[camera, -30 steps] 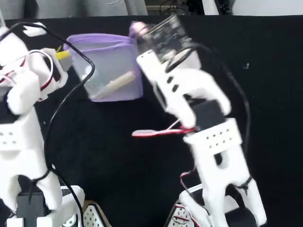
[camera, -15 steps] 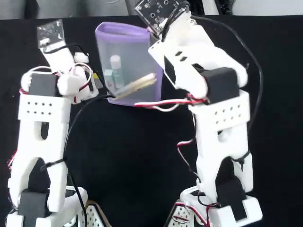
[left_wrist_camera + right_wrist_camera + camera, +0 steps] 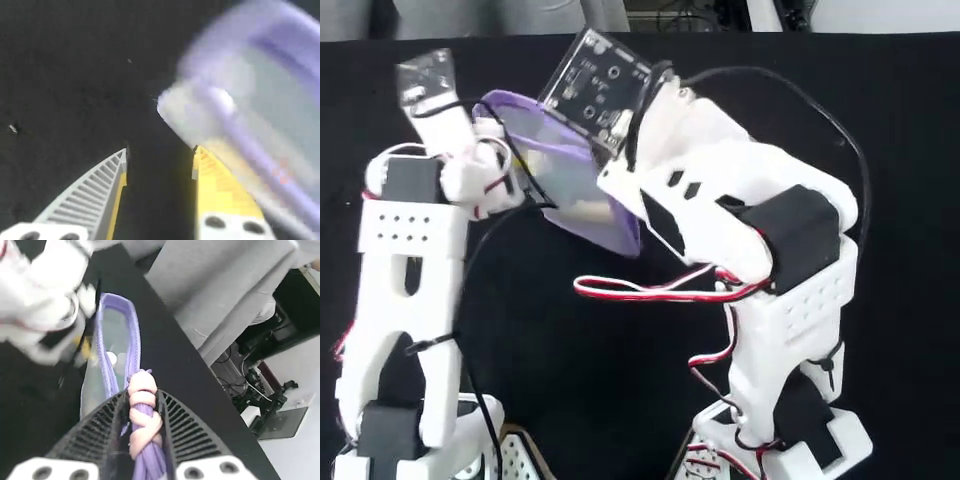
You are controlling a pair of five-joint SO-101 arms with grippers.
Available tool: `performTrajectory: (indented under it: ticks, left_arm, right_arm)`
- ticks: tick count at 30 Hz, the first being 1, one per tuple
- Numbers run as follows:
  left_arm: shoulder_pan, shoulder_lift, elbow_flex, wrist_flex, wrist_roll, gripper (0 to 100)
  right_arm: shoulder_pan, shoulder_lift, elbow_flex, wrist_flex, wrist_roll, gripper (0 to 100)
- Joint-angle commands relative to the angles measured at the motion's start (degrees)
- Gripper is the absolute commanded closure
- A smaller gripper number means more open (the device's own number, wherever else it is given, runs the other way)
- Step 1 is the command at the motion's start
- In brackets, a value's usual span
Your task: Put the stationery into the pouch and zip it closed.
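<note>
Pouch (image 3: 582, 190): purple-edged with clear sides, and we see it hanging tilted between the two arms over the black table (image 3: 890, 140). We cannot tell whether its low corner touches the cloth.
Right gripper (image 3: 141, 395): dark ribbed fingers are pressed together on the pink zip pull (image 3: 143, 417) at the pouch's end, a firm pinch.
Left gripper (image 3: 160, 150): it is about half open, a grey finger (image 3: 95, 195) on one side and a yellow finger (image 3: 220, 195) on the other. There is a bare gap between them and nothing is pinched.
Pouch by the left gripper: a blurred corner sits just past the yellow fingertip, and the pouch's side runs along that finger.
Pouch mouth: from the right wrist view the purple rim curves round in a loop and looks open; we can't be firmer than that.
Contents: a small white round item (image 3: 111, 358) shows through the clear wall, and a pale shape beside it is too blurred to name.
Left arm (image 3: 410, 230): it stands upright just beside the pouch.
Right arm (image 3: 760, 230): it bends over the pouch from the other side, its circuit board (image 3: 595, 80) right above the purple rim.
</note>
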Motion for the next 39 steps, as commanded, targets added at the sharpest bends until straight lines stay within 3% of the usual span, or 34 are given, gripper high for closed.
performTrajectory:
  ticks: [1,5,11,16,19,23,26,31,39]
  left_arm:
    - [-8.04,-1.32,-0.13,-6.59,0.26,79]
    - [-10.51,-1.23,-0.13,-13.45,0.35,79]
    - [-0.13,-0.97,0.40,-19.69,1.32,79]
    - [1.71,2.11,2.33,-31.38,9.41,79]
    - [5.76,6.15,2.42,-34.73,10.29,79]
    - [7.25,8.35,1.98,-34.64,10.20,78]
    - [3.21,8.09,2.07,-34.37,10.29,78]
    - [-2.68,1.23,2.15,-27.16,10.11,78]
    - [-3.56,-19.78,2.42,-10.90,-3.60,78]
  right_arm:
    - [-0.88,-0.22,-4.18,2.02,1.85,98.7]
    - [-1.67,-0.22,-7.69,4.92,1.93,98.7]
    - [-4.75,0.13,-7.96,5.36,1.58,98.7]
    - [-5.01,-0.22,-6.37,5.36,1.93,98.7]
    - [-5.01,-0.22,-6.20,5.27,2.02,98.7]
    - [-5.01,-0.04,-5.93,5.19,2.02,98.7]
    - [-5.01,0.31,-5.85,5.10,2.02,98.7]
    - [-5.01,0.75,-5.41,4.66,2.11,98.7]
    - [-6.86,5.32,-0.31,-0.53,2.11,98.7]
